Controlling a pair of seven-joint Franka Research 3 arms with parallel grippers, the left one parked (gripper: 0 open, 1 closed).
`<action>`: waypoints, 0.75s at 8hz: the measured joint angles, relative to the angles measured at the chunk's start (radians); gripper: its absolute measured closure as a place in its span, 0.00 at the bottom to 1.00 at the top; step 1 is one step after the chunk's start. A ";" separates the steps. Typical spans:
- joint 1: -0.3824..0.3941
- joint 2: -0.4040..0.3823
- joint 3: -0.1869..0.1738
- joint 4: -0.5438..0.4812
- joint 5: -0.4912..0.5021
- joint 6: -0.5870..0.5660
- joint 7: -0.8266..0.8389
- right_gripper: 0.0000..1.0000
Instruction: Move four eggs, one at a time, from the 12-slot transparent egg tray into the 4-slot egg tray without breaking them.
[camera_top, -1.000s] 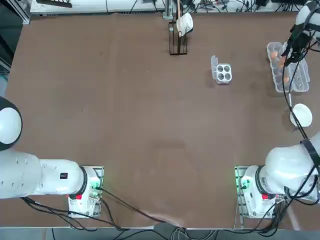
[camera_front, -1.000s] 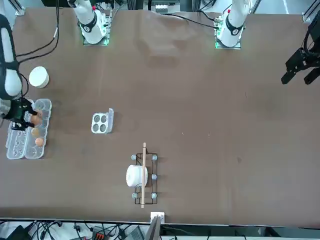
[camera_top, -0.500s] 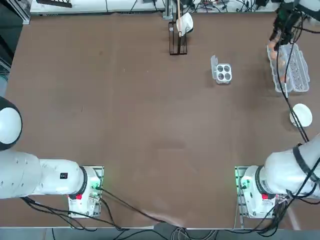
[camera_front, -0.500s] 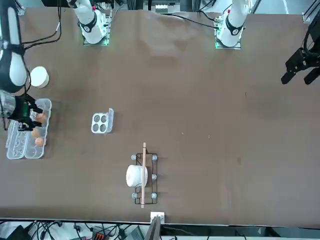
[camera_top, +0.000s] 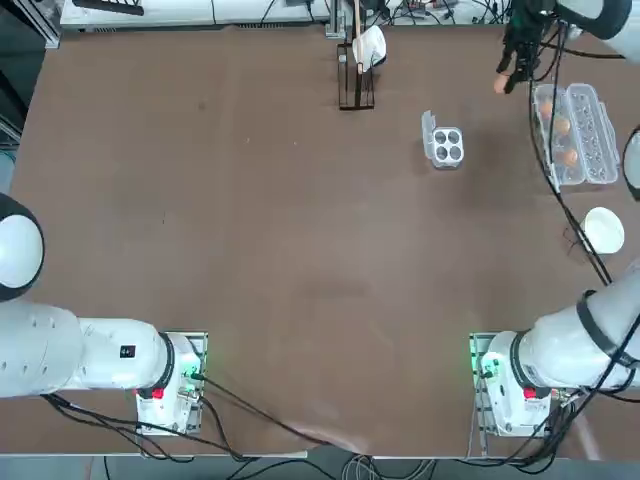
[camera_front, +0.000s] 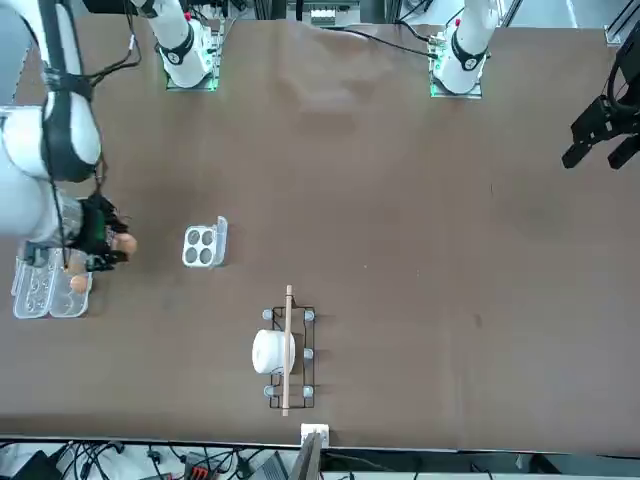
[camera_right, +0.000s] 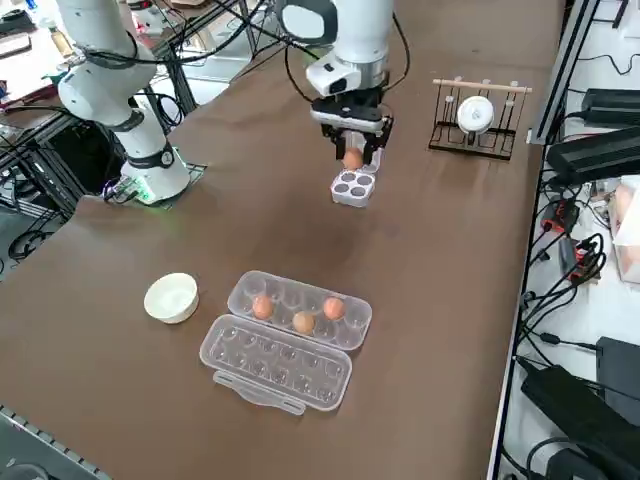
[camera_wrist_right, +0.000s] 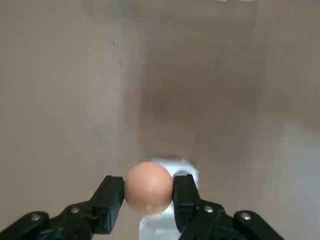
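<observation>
Right claw (camera_wrist_right: 148, 200) gripping egg (camera_wrist_right: 148, 188) mid-air btwn 12-tray (camera_top: 575, 135) & 4-tray (camera_top: 446, 146); risking slip or crack if squeezing harder/misaligning over cup.

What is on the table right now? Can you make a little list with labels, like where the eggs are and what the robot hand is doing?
right hand: shut on an egg, up in the air between the two trays
eggs in big tray: three, in one row
big tray lid: open, lying flat
small tray: four cups, all empty
white bowl: beside the big tray
rack: at the far table edge, holds a white cup
</observation>
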 joint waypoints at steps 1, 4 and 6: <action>0.026 0.016 0.000 0.000 0.020 0.022 0.072 0.42; 0.129 0.070 0.000 -0.004 0.027 0.070 0.268 0.43; 0.186 0.084 0.000 -0.036 0.027 0.110 0.352 0.43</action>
